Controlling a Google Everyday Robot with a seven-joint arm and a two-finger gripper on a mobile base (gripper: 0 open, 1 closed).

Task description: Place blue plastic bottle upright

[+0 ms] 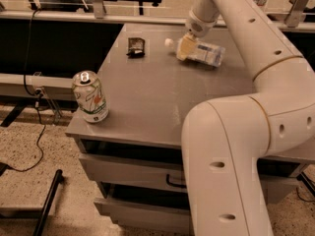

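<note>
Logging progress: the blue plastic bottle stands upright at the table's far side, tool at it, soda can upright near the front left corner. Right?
No. The camera view shows the blue plastic bottle lying on its side at the far side of the table, tool at its cap end. The soda can is upright near the front left corner.
</note>
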